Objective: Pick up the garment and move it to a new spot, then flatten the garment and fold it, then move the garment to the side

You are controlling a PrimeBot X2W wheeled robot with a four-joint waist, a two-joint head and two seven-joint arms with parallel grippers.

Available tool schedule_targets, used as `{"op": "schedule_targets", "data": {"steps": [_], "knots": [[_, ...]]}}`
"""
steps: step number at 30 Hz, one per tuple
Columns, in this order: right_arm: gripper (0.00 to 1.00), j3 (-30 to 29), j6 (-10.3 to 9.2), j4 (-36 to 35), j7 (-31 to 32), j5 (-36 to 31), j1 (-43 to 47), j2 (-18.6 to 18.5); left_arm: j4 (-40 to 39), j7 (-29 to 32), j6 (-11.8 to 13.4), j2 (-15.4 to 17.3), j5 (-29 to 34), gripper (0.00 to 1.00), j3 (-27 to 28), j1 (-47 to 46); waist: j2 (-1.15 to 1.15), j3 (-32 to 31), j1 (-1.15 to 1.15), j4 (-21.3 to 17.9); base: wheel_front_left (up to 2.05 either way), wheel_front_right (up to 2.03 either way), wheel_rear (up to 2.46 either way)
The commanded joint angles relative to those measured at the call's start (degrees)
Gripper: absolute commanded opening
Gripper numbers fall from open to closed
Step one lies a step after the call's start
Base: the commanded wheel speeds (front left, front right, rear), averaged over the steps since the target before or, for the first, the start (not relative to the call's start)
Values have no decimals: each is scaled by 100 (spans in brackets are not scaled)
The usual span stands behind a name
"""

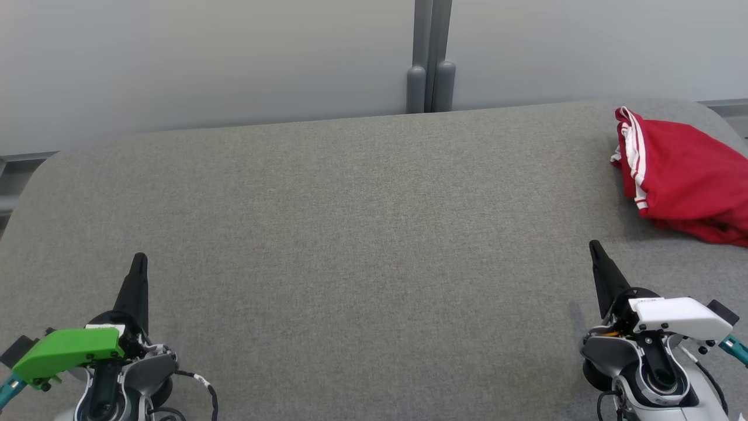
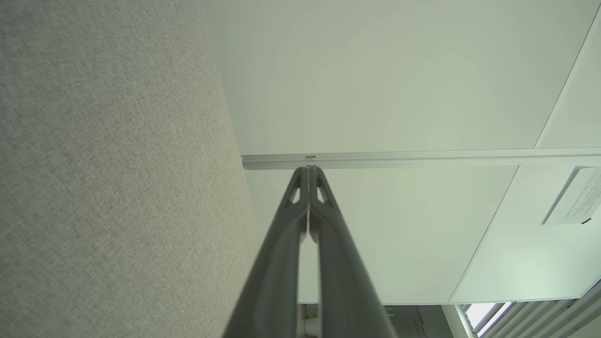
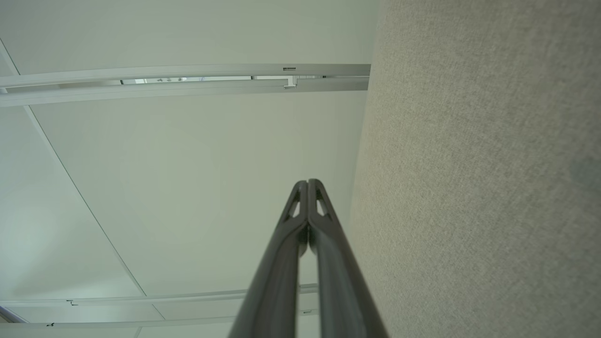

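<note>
Claws both pressed together and empty, long dark fingers [image 2: 277, 263] touching tip to tip: left gripper [image 1: 139, 258] at the near left, right gripper [image 1: 594, 245] at the near right, each pointing toward the far edge above the grey padded surface [image 1: 350, 222]. Red garment [image 1: 684, 181] with white stripes bunched at the far right, close to the rounded corner, partly cut off by the right edge of the head view; well apart from the left gripper, nearer to the right one though not touching. First likely trouble: reaching the cloth with fingers closed, shoving the heap further right and perhaps off the corner instead of pinching it. Calls for opening ahead of contact. Next risk: nipping only a top fold of so crumpled a heap, lifting one layer, trailing the rest, snagging on the surface and losing hold mid-carry. Hard to pick out hems or waistband among the folds; with a blind grab, probably a twisted piece, stubborn to flatten afterwards. Awkward too for the left arm: a long reach across the whole surface, so probably a one-armed pick, with more sag and more dragging. Danger also in pressing too deep: tips jammed into the surface, or its fabric pinched along with the garment. Cannot tell the amount of cloth past the right edge of the view; possibly enough overhang to tip the whole heap over once disturbed
</note>
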Motion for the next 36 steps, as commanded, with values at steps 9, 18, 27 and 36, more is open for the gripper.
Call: {"op": "schedule_targets", "data": {"steps": [9,18,27,36], "knots": [[0,-16,2,10,34,3,-41,-7,14,28,-16,-4,-29,0,18,-84,0,0,0,0,0,0,0],[0,-21,2,10,33,-4,-41,-3,13,31,-16,-7,-20,0,24,-84,0,0,0,0,0,0,0],[0,-25,2,10,35,-10,-41,-1,13,36,-16,-11,-12,0,30,-86,0,0,0,0,0,0,0],[0,-29,2,10,39,-12,-41,2,13,42,-16,-15,-5,0,34,-87,0,0,0,0,0,0,0]]}}
